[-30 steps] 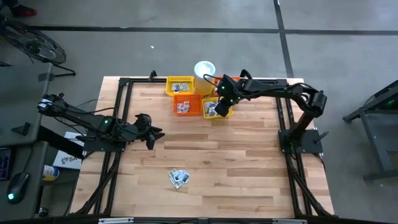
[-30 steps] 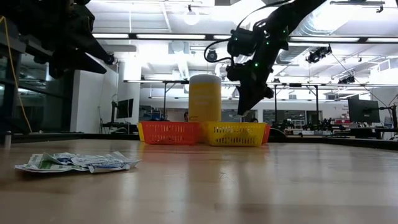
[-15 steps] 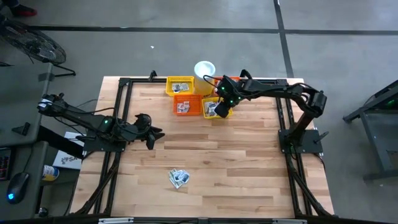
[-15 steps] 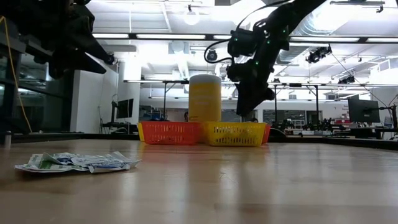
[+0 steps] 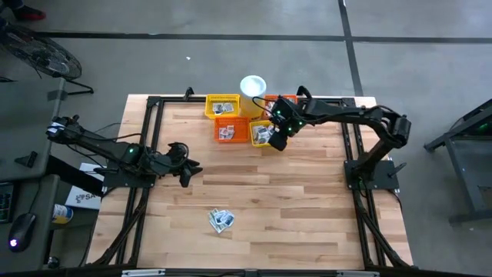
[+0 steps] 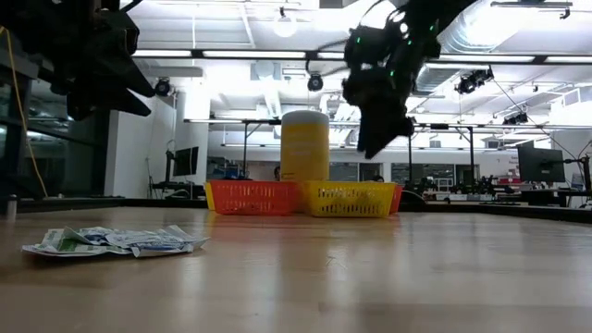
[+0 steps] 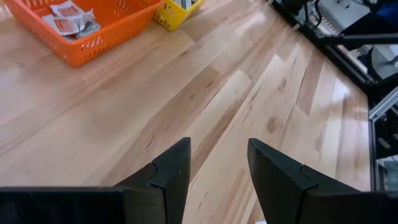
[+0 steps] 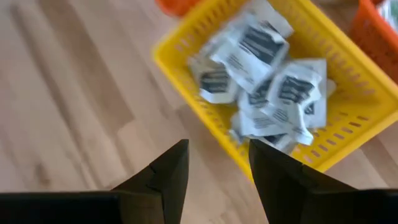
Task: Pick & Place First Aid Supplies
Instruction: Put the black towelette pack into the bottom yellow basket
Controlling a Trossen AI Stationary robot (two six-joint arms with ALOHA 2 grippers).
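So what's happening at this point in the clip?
The right tool hangs open and empty by the near edge of a yellow mesh basket already holding white printed sachets. A small heap of flat white and pale green sachets waits on the wooden table. The left tool hangs open over bare wood, idle.

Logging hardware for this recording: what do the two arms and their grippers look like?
Both arms are dark, slender and jointed, rising from black frame rails along the table's sides. The left gripper ends in two flat, black, wedge-shaped fingers with angular stepped edges; the right gripper has the same pair. Small green lights glow near each wrist, and a thin dark cable loops by the right arm's wrist.
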